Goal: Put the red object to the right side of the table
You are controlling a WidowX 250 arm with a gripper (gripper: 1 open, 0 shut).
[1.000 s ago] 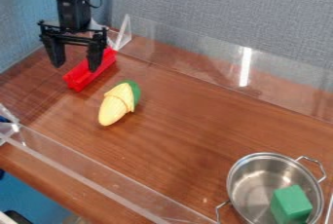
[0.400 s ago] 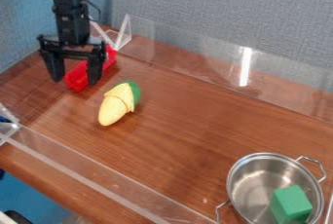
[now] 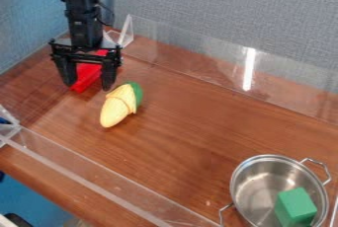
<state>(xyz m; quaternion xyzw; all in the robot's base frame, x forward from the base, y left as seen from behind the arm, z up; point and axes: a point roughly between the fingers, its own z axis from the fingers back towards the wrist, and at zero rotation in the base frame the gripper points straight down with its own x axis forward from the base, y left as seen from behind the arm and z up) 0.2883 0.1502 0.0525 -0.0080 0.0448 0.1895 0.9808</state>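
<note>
At the near edge, toward six o'clock, a low clear wall (image 3: pixel 113 193) slants along the tabletop (image 3: pixel 199 137), with a strip of blue surface (image 3: pixel 34 203) outside it at seven o'clock. At about half past four sits a round silver metal pot (image 3: pixel 254 184) with wire handles, one at its upper right and one at its lower left. Inside it, toward the pot's right side, lies a green cube (image 3: pixel 295 207).

Farther in, at about ten o'clock from the middle of the tabletop, a yellow-green vegetable toy (image 3: pixel 122 105) lies on the brown wood grain, its green end pointing away and its pale yellow end nearer.

Just beyond the toy, farther out toward ten o'clock, is the red object (image 3: pixel 89 76), lying on the left part of the tabletop and partly hidden by the black hand (image 3: pixel 87 85). The hand points down with its fingers spread wide, one on each side of the red object; whether either touches it, I cannot tell.

At the far side, a clear wall (image 3: pixel 199 58) runs toward one o'clock, with a bright vertical glare on it. Behind stands a grey textured partition (image 3: pixel 238 14).
</note>
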